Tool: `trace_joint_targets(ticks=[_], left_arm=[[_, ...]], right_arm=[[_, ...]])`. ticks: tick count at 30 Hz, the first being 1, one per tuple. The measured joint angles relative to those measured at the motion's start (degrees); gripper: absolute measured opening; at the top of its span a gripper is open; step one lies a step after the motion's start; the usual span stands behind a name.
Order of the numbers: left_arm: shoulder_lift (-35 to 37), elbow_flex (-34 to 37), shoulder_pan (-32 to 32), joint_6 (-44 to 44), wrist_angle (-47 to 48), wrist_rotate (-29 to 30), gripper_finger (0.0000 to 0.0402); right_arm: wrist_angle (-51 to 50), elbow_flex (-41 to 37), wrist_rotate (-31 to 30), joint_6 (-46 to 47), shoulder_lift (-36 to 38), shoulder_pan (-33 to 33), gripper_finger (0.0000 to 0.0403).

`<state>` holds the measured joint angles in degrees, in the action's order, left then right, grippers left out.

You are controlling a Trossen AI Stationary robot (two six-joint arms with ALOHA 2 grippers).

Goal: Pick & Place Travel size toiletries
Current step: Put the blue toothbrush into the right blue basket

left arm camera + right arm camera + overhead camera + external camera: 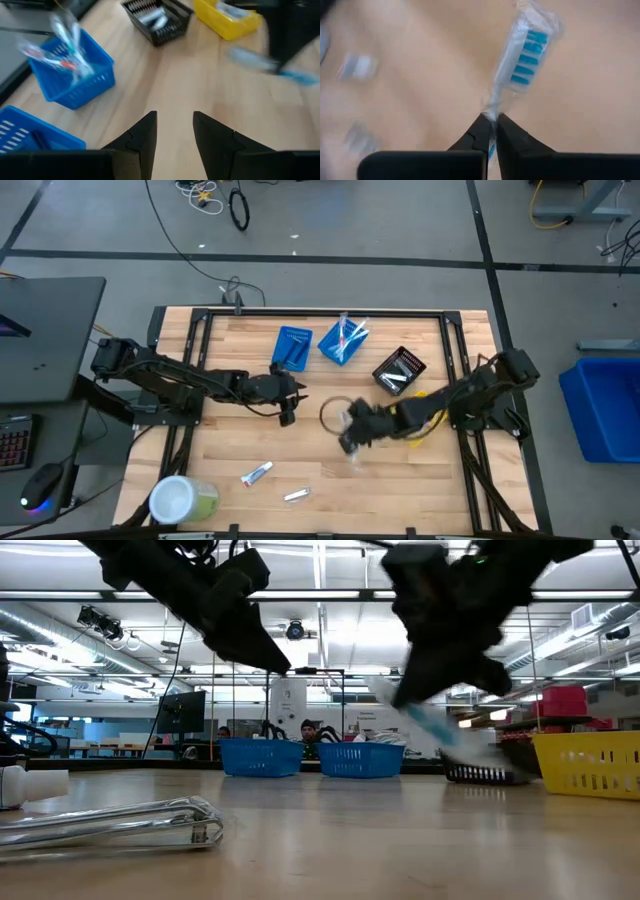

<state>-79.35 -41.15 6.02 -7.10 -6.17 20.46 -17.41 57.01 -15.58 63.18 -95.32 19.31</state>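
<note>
My right gripper [491,125] is shut on a white toothbrush with blue bristles [526,57] in a clear wrapper, above mid-table [350,442]. In the low view the toothbrush [430,722] hangs clear of the table. My left gripper [175,131] is open with nothing between its fingers, in the air near the table's middle [287,408]. A small white tube [257,473] and another wrapped item [296,495] lie flat near the front edge. My right gripper pinches the toothbrush's thin neck [492,107], just behind the bristle head, between its two fingertips, wrapper included. The fingers slant down from above. The toothbrush is lifted clear and tilted, its head sticking out past the fingertips.
Two blue bins [292,347] [343,340] stand at the back, one with toothbrushes in it. A black bin [399,370] is to their right, and a yellow bin [227,19] lies under my right arm. A round white-and-green container [180,500] stands at the front left corner.
</note>
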Motion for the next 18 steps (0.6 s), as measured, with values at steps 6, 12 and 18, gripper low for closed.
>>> trace_joint_targets(ticks=[6, 12, 18], left_arm=[[-0.46, 0.02, 0.00, -1.19, -4.31, 1.98, 0.0133], [-0.50, 0.02, 0.00, -1.24, -4.17, 1.83, 0.0133], [-0.50, 0.02, 0.00, -1.24, -3.98, 1.83, 0.0133]], right_arm=[[5.68, 0.02, -29.93, -13.22, 3.83, -7.98, 0.0019], [15.89, 0.02, -31.84, -19.36, 3.55, -17.78, 0.0031], [16.48, 0.00, -30.94, -21.20, 3.12, -25.39, 0.0032]])
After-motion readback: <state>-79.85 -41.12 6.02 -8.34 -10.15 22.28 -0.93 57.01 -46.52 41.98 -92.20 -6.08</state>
